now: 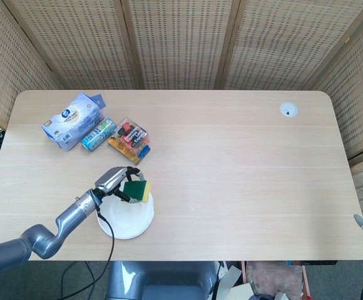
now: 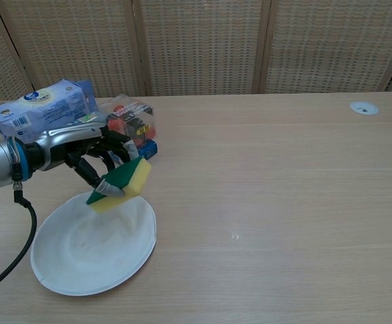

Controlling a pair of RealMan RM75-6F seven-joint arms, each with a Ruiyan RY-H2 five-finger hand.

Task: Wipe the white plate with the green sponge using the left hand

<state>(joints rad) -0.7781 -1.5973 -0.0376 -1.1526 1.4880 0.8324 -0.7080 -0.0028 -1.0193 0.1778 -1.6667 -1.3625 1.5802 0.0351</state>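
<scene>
Holding the green sponge (image 2: 122,183) tight, the left hand (image 2: 91,156) has its fingers curled around it. The sponge is green on top and yellow underneath. It is tilted, with its low end near the rim of the white plate (image 2: 81,260) at about 12 o'clock. From the chest view I cannot tell if the sponge touches the plate or hangs just above it.

From the head view, the left hand (image 1: 114,182) sits at about 11 o'clock of the plate (image 1: 126,222), and the sponge (image 1: 136,189) lies over the plate's top edge. The silver arm (image 1: 62,219) runs from the hand toward 8 o'clock, with a black cable (image 1: 109,237) hanging from it.

The plate rests on the wooden table (image 1: 231,175). Further along at 12 o'clock from the plate lie a clear pack of red, round things, a small can (image 1: 99,134) and a blue and white packet (image 1: 71,120), all close together.

The right hand barely shows, and I cannot tell how it is set.
</scene>
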